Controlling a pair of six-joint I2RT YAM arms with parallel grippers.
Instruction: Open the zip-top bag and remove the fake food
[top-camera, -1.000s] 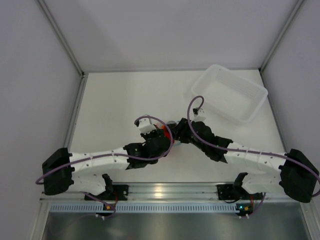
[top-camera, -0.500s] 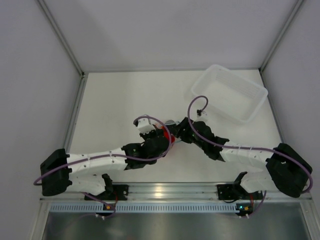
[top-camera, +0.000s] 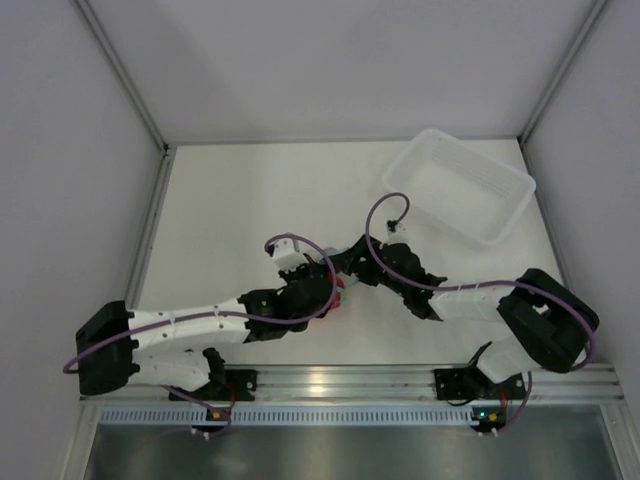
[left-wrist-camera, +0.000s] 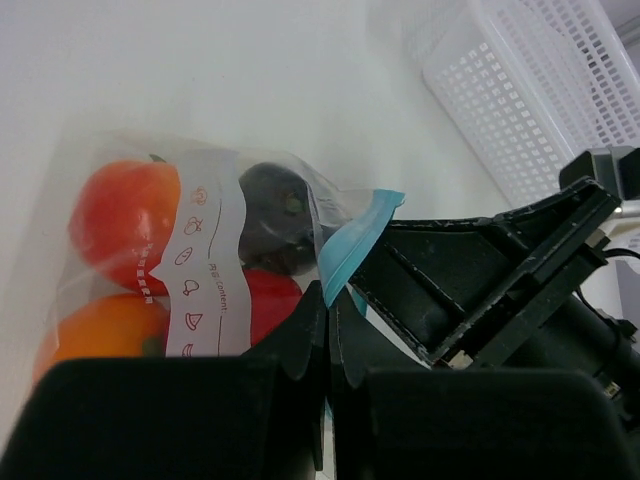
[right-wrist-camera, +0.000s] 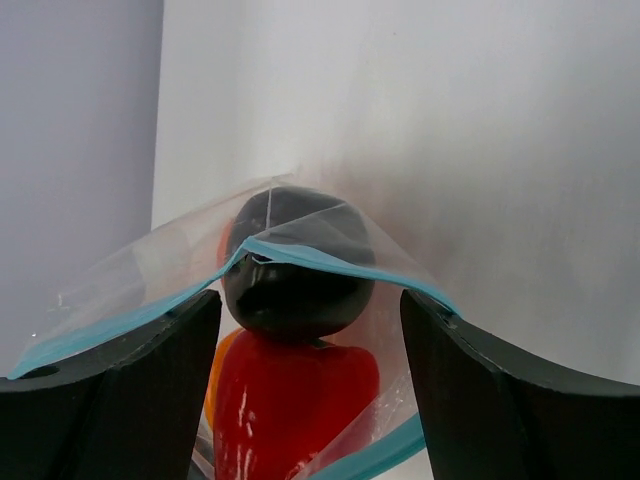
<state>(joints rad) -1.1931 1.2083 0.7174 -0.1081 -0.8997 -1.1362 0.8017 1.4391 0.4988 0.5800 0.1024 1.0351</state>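
Observation:
The zip-top bag (left-wrist-camera: 210, 250) lies on the table between my two grippers; in the top view (top-camera: 340, 288) it is mostly hidden under them. My left gripper (left-wrist-camera: 328, 305) is shut on its light-blue zip strip (left-wrist-camera: 352, 240). My right gripper (right-wrist-camera: 310, 300) is open, its fingers (right-wrist-camera: 130, 390) spread at either side of the bag's open mouth, with the upper blue lip (right-wrist-camera: 300, 255) arching over them. Inside are the dark round piece (right-wrist-camera: 295, 275), the red pepper (right-wrist-camera: 290, 400) and two orange fruits (left-wrist-camera: 115, 215). In the top view the left gripper (top-camera: 325, 283) and right gripper (top-camera: 347, 268) meet.
The white translucent tray (top-camera: 505, 215) stands at the back right, tilted; its perforated wall shows in the left wrist view (left-wrist-camera: 520, 100). The right gripper's black body (left-wrist-camera: 480, 280) sits close to my left fingers. White walls enclose the table.
The right arm's shoulder and elbow have swung left and its gripper has pushed a little further left into the bag. The left gripper has crept slightly forward; less red shows from above.

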